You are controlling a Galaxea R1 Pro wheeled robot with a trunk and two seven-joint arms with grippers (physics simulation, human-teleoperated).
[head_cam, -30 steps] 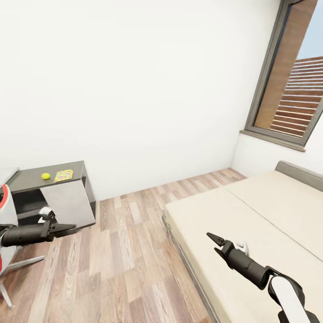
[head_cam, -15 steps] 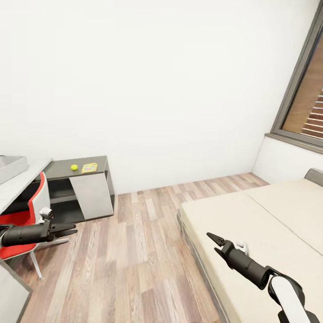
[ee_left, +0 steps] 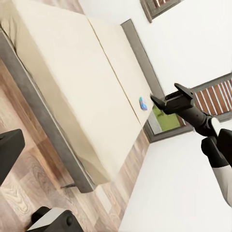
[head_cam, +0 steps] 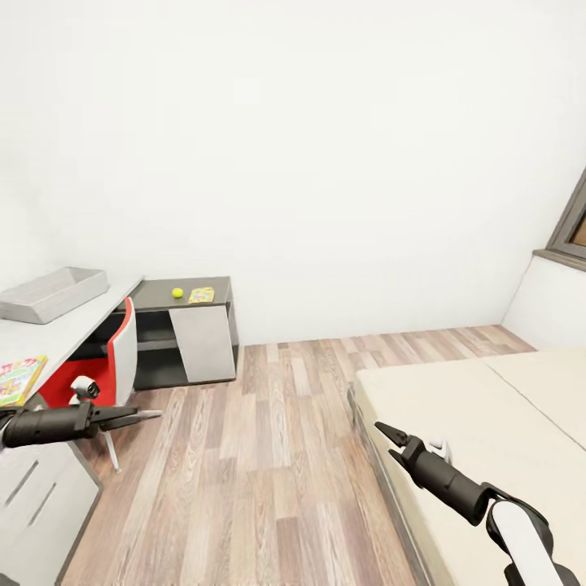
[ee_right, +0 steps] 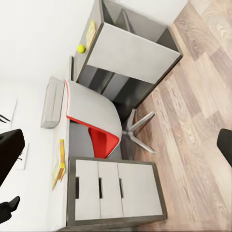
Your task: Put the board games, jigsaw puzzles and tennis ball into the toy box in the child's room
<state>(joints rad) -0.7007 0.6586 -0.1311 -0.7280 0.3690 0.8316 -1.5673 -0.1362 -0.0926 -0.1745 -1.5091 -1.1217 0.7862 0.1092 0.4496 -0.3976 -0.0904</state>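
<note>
On the low dark cabinet by the far wall lie the yellow-green tennis ball (head_cam: 177, 292) (ee_right: 81, 48) and a colourful flat box (head_cam: 201, 295) (ee_right: 90, 34). The grey toy box (head_cam: 53, 295) (ee_right: 50, 101) sits on the light desk, and another colourful flat box (head_cam: 18, 380) (ee_right: 59, 164) lies nearer on that desk. A small blue thing (ee_left: 143, 103) rests on the bed; I cannot tell what it is. My left gripper (head_cam: 146, 417) hangs open over the floor by the chair. My right gripper (head_cam: 382, 438) (ee_left: 164, 102) is open at the bed's near edge. Both are empty.
A red and white swivel chair (head_cam: 114, 358) (ee_right: 94, 130) stands tucked at the desk, with a drawer unit (ee_right: 116, 188) beside it. The beige bed (head_cam: 488, 423) takes the right side. Wooden floor (head_cam: 277, 439) lies between bed and desk. A window corner (head_cam: 570, 236) shows at far right.
The whole view has swung left: the window and bed slid right, and the desk, chair and toy box came into view. Both arms hold the same pose, open.
</note>
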